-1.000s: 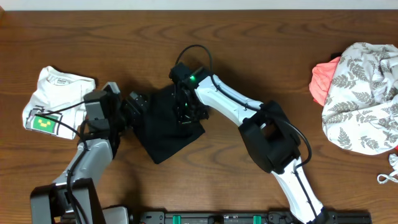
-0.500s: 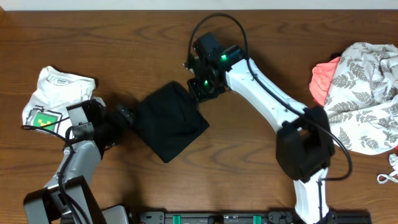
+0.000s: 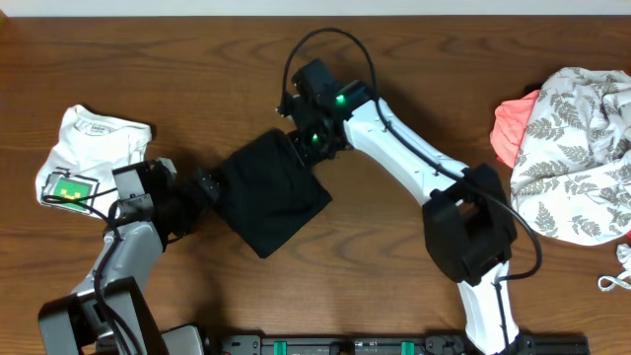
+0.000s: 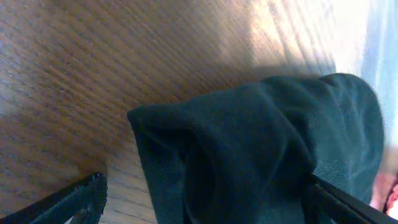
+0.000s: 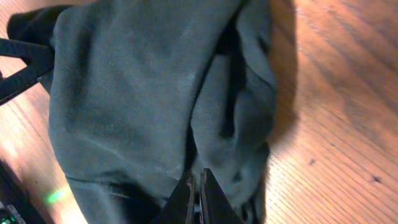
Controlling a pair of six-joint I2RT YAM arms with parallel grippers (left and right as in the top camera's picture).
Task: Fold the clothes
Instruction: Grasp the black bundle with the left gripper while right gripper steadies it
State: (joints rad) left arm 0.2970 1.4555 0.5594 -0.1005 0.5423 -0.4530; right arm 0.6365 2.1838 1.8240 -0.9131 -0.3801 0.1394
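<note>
One piece of the clothes, a black garment [image 3: 271,192], lies folded into a compact square in the middle of the table. My left gripper [image 3: 204,184] is open at its left corner. In the left wrist view the garment's rounded fold [image 4: 249,149] lies between the spread fingers [image 4: 93,190] of that gripper [image 4: 205,190]. My right gripper [image 3: 307,146] is shut at the garment's upper right corner. In the right wrist view its closed tips [image 5: 199,180] hover over the rumpled black fabric [image 5: 137,93], with nothing seen between them.
A white garment [image 3: 94,138] with a green tag lies at the far left, beside the left arm. A grey leaf-print cloth [image 3: 582,158] and a coral cloth [image 3: 511,128] are piled at the right edge. A small white item [image 3: 616,281] lies below them.
My right gripper has lifted off the garment's middle and moved to its upper right corner. My left gripper has drawn back left and opened wider. The garment has settled slightly to the right.
</note>
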